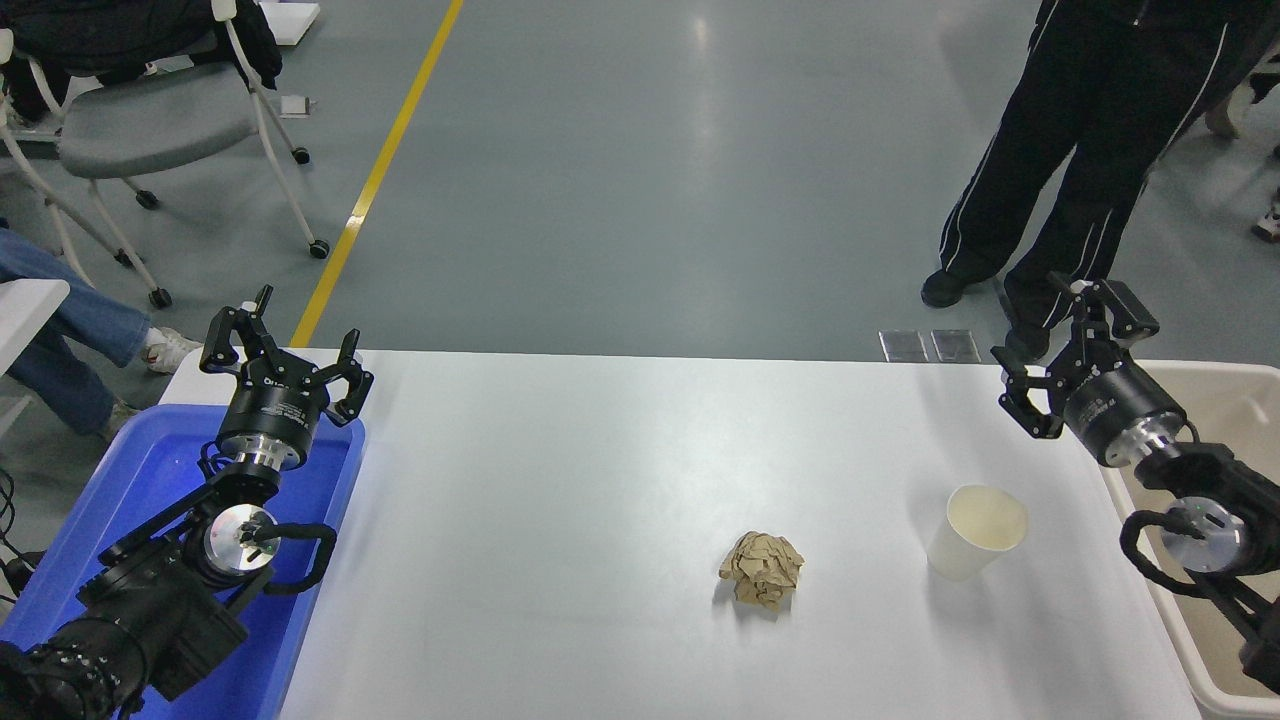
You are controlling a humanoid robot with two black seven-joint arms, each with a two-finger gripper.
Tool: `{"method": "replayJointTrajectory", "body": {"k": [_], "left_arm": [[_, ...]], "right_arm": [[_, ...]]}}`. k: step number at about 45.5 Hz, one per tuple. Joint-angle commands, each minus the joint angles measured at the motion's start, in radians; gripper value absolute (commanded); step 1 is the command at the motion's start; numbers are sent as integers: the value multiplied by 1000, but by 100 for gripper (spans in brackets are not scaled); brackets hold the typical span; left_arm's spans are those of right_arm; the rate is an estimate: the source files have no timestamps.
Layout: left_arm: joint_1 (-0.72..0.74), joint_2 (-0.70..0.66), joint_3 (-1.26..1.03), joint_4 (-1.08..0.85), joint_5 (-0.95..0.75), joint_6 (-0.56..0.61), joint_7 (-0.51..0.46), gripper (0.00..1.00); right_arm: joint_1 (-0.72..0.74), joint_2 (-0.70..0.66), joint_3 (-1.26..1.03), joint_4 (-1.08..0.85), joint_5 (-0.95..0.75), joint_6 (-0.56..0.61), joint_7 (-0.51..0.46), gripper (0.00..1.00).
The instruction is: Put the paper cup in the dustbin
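The cream-white paper cup (977, 531) stands upright on the white table (600, 480) at the right, its mouth open to the camera. The beige dustbin (1235, 400) stands off the table's right edge, partly hidden by my right arm. My right gripper (1065, 350) is open and empty, raised above the table's far right corner, well beyond the cup and to its right. My left gripper (285, 345) is open and empty, parked over the blue tub at the lower left.
A crumpled brown paper ball (762, 570) lies left of the cup. A bright blue tub (150, 470) sits at the table's left edge. A person in black trousers (1080, 150) stands beyond the far right corner. Chairs and a seated person's legs are at far left.
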Motion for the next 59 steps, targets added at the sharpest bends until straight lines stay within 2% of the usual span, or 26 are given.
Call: {"method": "replayJointTrajectory", "body": {"k": [1, 3, 10, 21, 45, 59], "left_arm": [[0, 0, 0, 0, 0, 0, 0, 100], [0, 0, 0, 0, 0, 0, 0, 100], [0, 0, 0, 0, 0, 0, 0, 100], [0, 0, 0, 0, 0, 0, 0, 100], [0, 0, 0, 0, 0, 0, 0, 100], [0, 0, 0, 0, 0, 0, 0, 100]], "right_arm": [[89, -112, -164, 92, -263, 6, 4, 99], [98, -131, -168, 106, -350, 6, 7, 100], [111, -177, -177, 172, -496, 6, 7, 100], [201, -215, -377, 177, -757, 6, 7, 100], [428, -205, -811, 111, -908, -8, 7, 99], [428, -128, -904, 26, -923, -74, 7, 99]]}}
